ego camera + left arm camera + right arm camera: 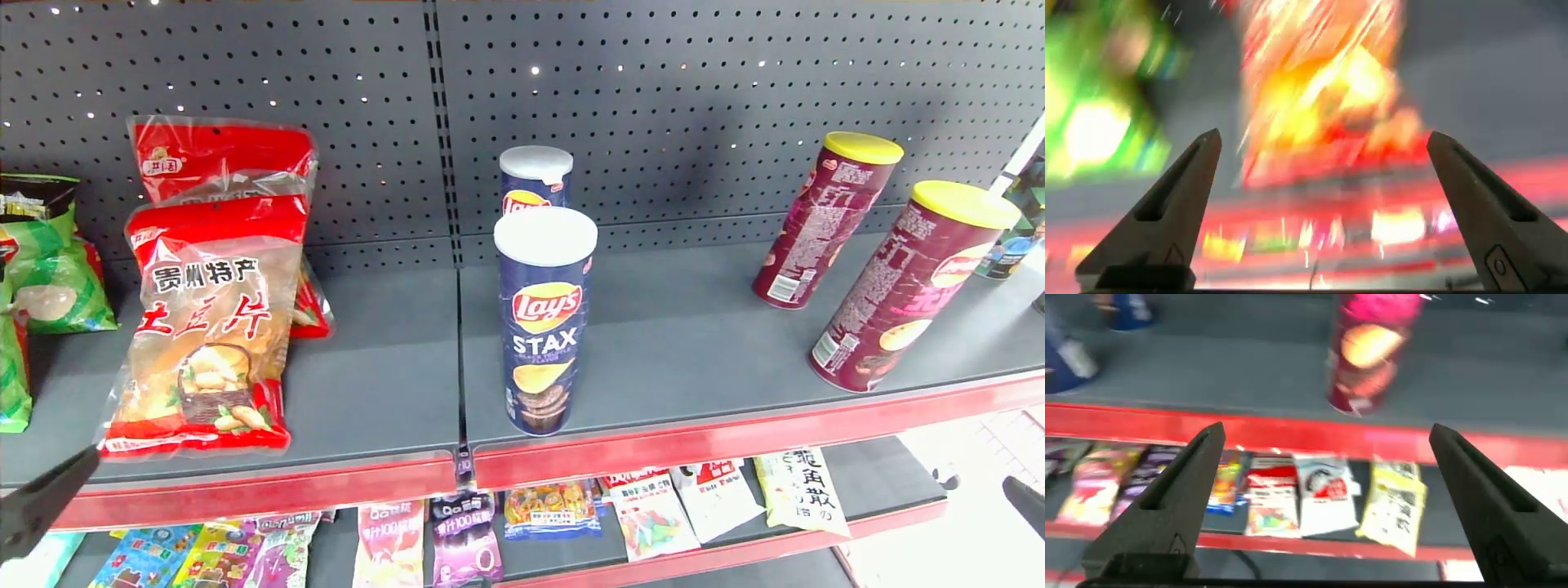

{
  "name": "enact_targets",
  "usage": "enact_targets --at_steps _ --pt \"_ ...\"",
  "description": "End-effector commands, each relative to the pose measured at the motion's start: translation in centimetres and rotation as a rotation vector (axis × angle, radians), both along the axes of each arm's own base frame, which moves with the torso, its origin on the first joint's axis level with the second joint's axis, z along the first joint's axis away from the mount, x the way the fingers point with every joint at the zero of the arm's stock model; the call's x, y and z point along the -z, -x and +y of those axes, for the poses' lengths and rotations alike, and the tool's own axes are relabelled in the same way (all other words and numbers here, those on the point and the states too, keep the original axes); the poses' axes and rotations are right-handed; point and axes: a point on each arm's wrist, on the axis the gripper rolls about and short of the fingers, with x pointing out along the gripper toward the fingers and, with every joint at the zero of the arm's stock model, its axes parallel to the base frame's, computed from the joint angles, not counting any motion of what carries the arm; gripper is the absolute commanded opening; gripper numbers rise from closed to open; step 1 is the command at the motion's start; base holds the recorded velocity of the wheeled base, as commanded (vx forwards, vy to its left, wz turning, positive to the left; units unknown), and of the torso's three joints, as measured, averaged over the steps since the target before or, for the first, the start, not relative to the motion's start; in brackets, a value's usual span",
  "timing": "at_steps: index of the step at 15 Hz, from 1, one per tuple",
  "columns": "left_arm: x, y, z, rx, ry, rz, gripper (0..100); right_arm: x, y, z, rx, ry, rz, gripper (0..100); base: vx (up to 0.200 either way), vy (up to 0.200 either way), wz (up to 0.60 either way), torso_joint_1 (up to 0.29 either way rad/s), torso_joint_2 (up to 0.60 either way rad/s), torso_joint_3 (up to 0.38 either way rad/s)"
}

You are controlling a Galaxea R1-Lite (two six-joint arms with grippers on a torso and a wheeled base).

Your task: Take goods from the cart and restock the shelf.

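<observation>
Evidently neither arm carried stock. The left jaws were spread wide and empty before the red crisp bags (208, 327), the right jaws likewise spread before the nearer maroon tube (910, 286) by the shelf (678, 343) lip. Goods stood in front-to-back rows, probably so that the labels faced shoppers. Two rigid blue tubes (544, 327) with flat white lids stood mid-shelf, and yellow-capped maroon cylinders stood to the right. Glossy, crinkled bags leaned on the perforated metal back panel (694, 98).

Two blue chip cans (544, 327) in the centre, two maroon cans (910, 286) with yellow lids at right, two red snack bags (204, 327) at left
</observation>
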Motion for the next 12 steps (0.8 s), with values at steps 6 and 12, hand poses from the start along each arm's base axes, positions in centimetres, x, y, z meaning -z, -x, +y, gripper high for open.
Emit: enact_targets --at_steps 6,12 --pt "8.7 8.7 1.9 -0.341 0.109 -0.077 100 7.6 5.0 0.3 0.059 0.025 -0.018 100 0.000 0.000 0.00 0.000 0.00 0.000" --pt "12.1 8.9 1.3 -0.009 0.136 -0.249 100 7.5 5.0 -0.2 0.293 -0.035 -0.017 100 0.000 0.000 0.00 0.000 0.00 0.000"
